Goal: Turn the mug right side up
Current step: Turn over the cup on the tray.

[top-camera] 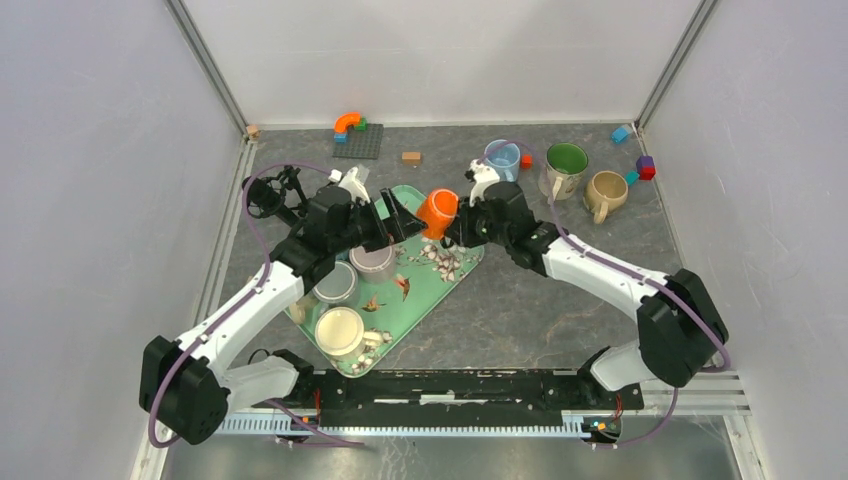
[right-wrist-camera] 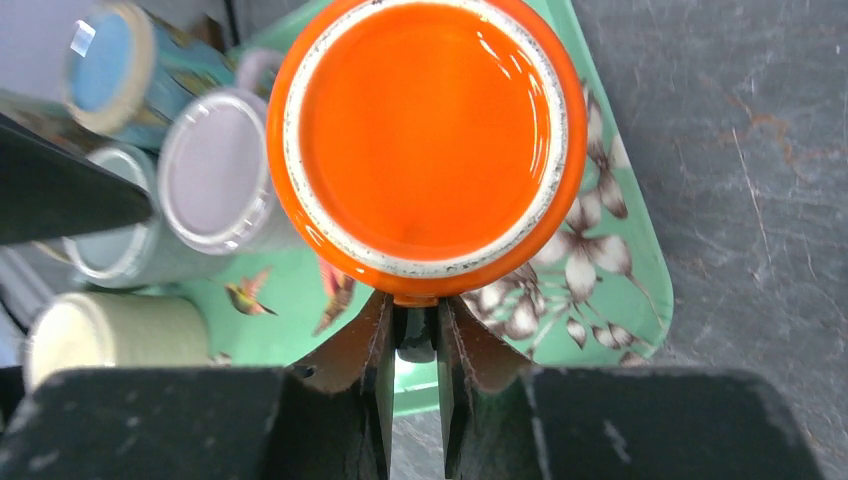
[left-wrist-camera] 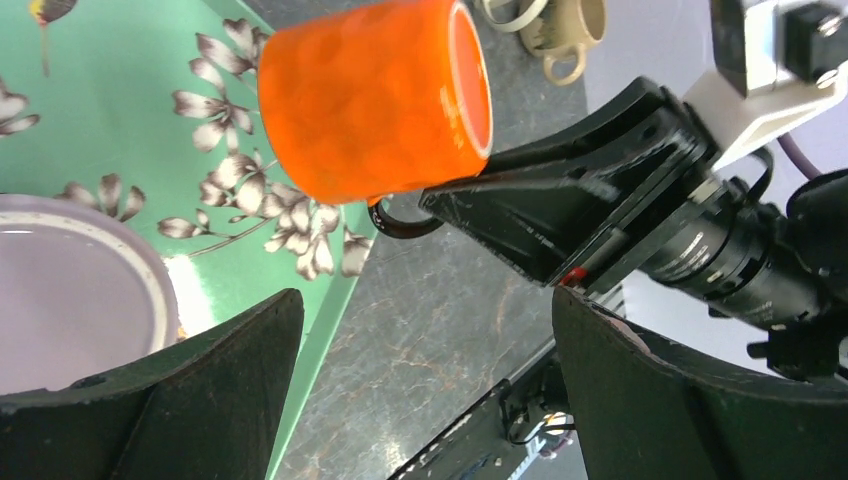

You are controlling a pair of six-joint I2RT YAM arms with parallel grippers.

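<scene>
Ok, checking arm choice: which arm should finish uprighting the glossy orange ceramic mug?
Right: the right end effector grips the orange mug by its handle, tilted sideways; the left end effector is open, empty.

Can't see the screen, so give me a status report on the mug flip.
Left hand open, beside mug. Right hand shut on mug's handle. Mug on its side over tray edge. Cups on tray close by.

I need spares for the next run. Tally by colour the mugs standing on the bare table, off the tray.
Blue mug: 1
Green-lined mug: 1
Beige mug: 1
Total: 3
</scene>
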